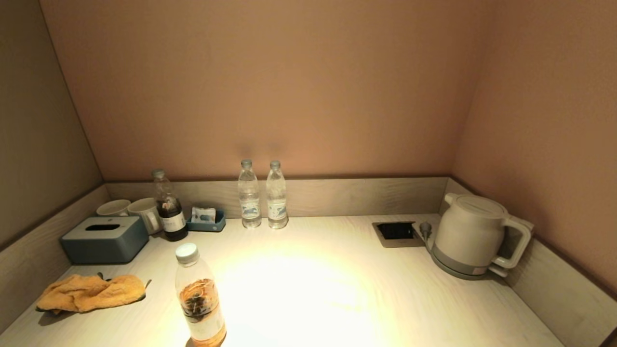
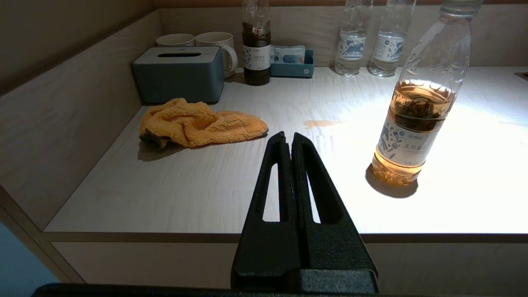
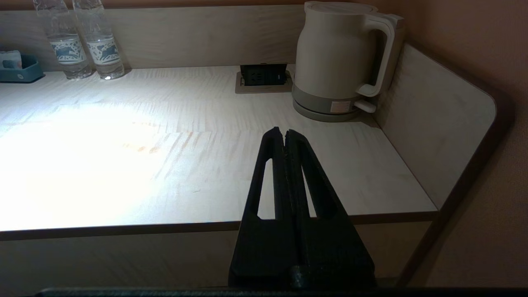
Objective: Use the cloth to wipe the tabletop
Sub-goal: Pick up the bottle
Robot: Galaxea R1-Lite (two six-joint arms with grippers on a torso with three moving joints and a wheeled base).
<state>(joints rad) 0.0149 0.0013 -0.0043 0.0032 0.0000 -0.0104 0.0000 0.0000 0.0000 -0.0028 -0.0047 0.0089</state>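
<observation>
Pale beige wood-grain tabletop [image 1: 337, 289] with low grey-beige rim; dark socket recess [image 1: 396, 231] at the back right. White electric kettle [image 1: 475, 236] on its base just beside the recess, in the right corner. Grey-blue tissue box [image 1: 105, 238] at back left, two white mugs [image 1: 130, 209] behind it. Tea bottle [image 1: 200, 299] stands upright near the front edge. Orange-yellow cloth [image 1: 91, 292] lies crumpled at front left, in front of the tissue box, untouched. Two water bottles [image 1: 262, 195] against the back rim. Left gripper [image 2: 288, 138] fingers pressed together, empty, off the front edge. Right gripper [image 3: 282, 134] likewise closed, empty.
</observation>
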